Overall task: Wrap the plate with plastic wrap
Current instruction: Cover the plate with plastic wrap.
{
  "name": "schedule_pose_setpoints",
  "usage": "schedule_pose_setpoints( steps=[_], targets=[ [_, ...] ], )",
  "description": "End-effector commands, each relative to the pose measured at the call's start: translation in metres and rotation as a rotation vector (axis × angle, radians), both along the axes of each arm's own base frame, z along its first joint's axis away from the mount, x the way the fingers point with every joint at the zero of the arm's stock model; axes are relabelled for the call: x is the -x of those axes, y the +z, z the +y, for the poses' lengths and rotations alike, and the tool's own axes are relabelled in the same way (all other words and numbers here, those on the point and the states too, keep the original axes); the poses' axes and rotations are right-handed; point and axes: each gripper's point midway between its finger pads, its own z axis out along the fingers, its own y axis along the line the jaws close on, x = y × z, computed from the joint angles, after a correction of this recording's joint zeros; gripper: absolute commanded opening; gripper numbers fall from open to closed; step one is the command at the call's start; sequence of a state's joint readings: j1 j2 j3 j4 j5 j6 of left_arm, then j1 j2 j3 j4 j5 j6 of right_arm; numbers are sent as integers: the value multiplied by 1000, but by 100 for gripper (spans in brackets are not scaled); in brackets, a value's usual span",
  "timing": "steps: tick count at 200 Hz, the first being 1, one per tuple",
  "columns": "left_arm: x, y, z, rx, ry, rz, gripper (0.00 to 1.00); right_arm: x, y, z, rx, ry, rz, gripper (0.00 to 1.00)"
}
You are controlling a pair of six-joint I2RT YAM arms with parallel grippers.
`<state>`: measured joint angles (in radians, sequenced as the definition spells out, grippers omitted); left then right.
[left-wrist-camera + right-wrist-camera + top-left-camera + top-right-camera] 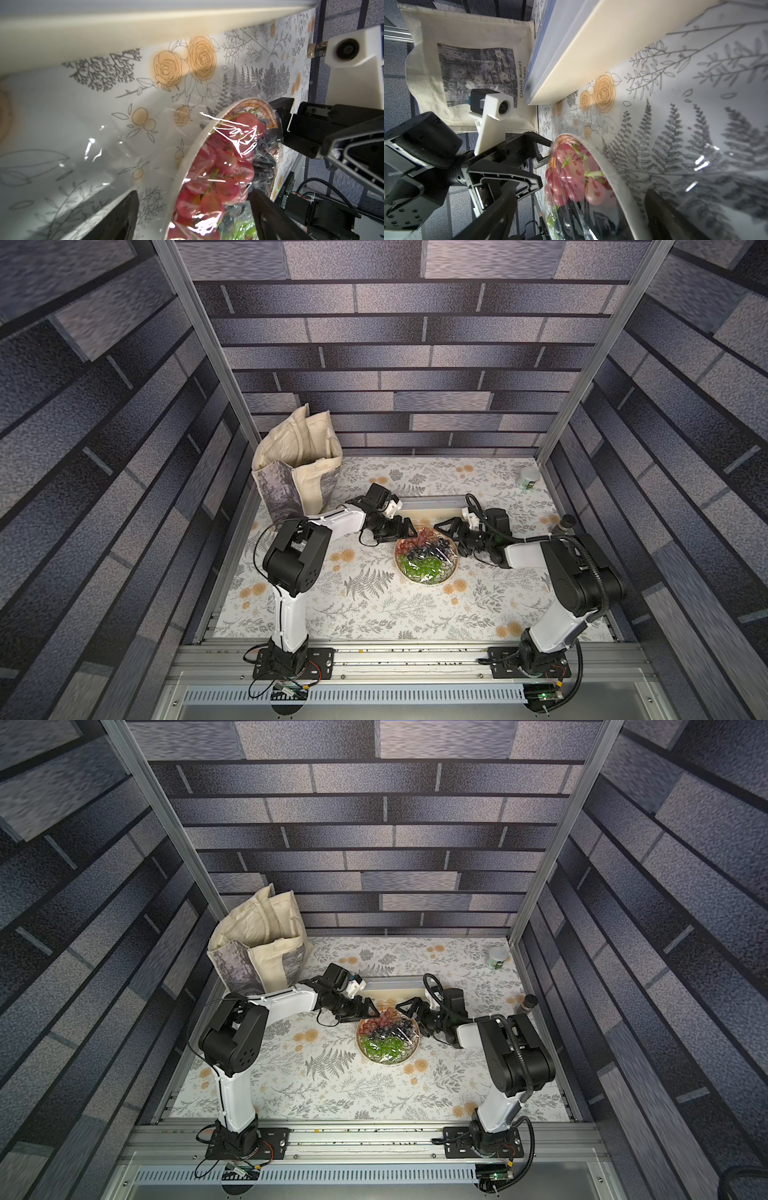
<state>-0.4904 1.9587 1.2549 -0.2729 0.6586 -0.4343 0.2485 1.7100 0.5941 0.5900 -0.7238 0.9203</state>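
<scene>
Plate [428, 583] [388, 1063]: sits in the middle of the flowery table [374, 605]. It has red, dark and green grapes on it.
Plastic wrap [441, 561] [234, 133]: shiny and wrinkly, lying over the grapes. In the left wrist view some of it spreads onto the table beside the plate.
Box [432, 506] [602, 52]: long and cream, lying flat just behind the plate.
Left gripper [412, 530] [193, 193]: fingers spread wide at the plate's back left edge. One finger [120, 216] is over the table and the other is over the grapes. It pinches nothing.
Right gripper [437, 526] [581, 197]: fingers spread wide at the plate's back right edge, facing the left gripper. It pinches nothing.
Bag [299, 464]: cream, standing in the back left corner.
Jar [528, 477]: small, in the back right corner.
</scene>
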Motion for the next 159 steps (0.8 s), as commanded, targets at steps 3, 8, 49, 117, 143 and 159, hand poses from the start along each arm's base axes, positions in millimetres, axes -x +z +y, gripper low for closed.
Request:
schedule_pose_setpoints(
  steps=[3, 8, 49, 117, 143, 159],
  targets=[
    [9, 26, -9, 89, -21, 1, 87, 8, 2, 13, -60, 19, 17, 98],
    [11, 28, -10, 95, -25, 2, 87, 9, 3, 16, -72, 22, 21, 98],
    [21, 29, -11, 139, -12, 41, 87, 21, -3, 26, -104, 20, 49, 97],
    [1, 37, 40, 142, 139, 27, 87, 31, -4, -17, 220, -43, 18, 100],
    [9, 41, 56, 128, 157, 23, 87, 47, -5, -26, 270, -22, 75, 100],
    [18, 42, 57, 135, 144, 37, 87, 56, -2, -23, 260, -4, 106, 100]
  ],
)
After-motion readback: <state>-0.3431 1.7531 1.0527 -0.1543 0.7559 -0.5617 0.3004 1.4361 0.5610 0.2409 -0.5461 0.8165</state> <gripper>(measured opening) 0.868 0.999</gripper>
